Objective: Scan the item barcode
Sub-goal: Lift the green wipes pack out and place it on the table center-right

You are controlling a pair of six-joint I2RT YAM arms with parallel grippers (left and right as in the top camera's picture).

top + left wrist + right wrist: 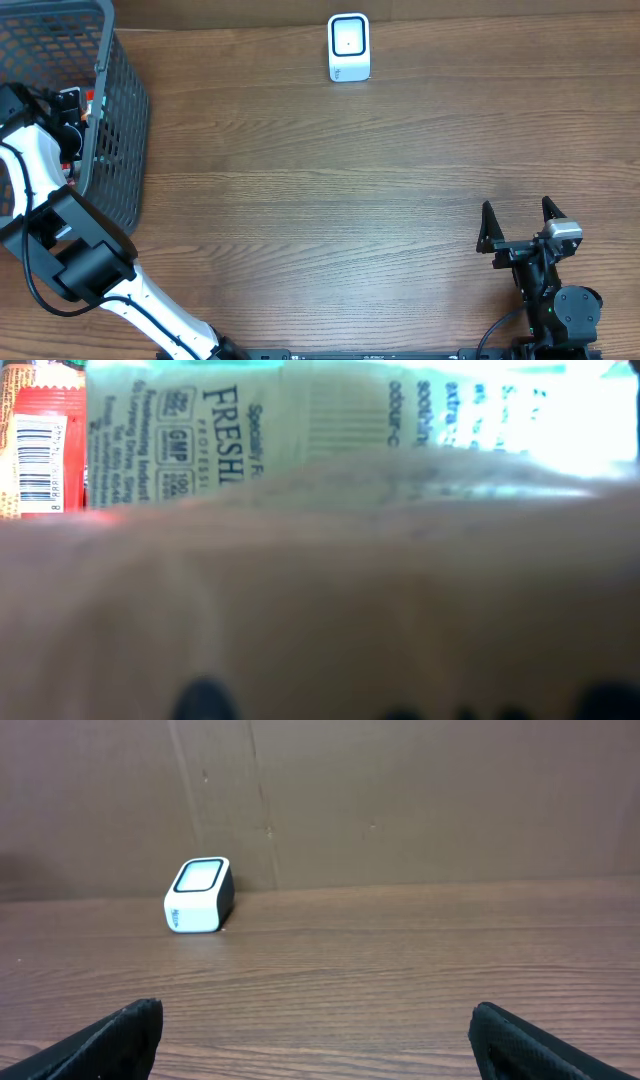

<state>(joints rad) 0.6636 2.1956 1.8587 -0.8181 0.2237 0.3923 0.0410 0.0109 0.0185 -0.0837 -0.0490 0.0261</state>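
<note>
Near right, right arm (545, 270) is held well above the tabletop (320, 200), right jaws spread wide and holding nothing, tips aimed toward the far edge; in the right wrist view both dark fingertips (112, 1042) show at the bottom corners, well apart, with bare wood between them. Near left, left arm (95, 265) rises from the near edge and bends to the far left, its white link (28, 150) going over the rim of the grey plastic basket (125, 150). Left jaws are down inside the basket, at its right wall; can't tell from the overhead or the wrist view how wide they stand or whether they grip anything. The left wrist view is mostly filled by a blurred tan surface (320, 600) very close to the lens. Above it is a pale pouch (260, 430) with dark print, partly readable as "FRESH", and at the upper left a red pack (45, 455) with a white barcode label (35, 460), just beside the pouch. So the items are in the basket at the far left; which one is meant is unclear. Far centre, a white scanner (349, 47) stands upright on the tabletop near the back wall, well apart from both arms and the basket, its window facing up.
</note>
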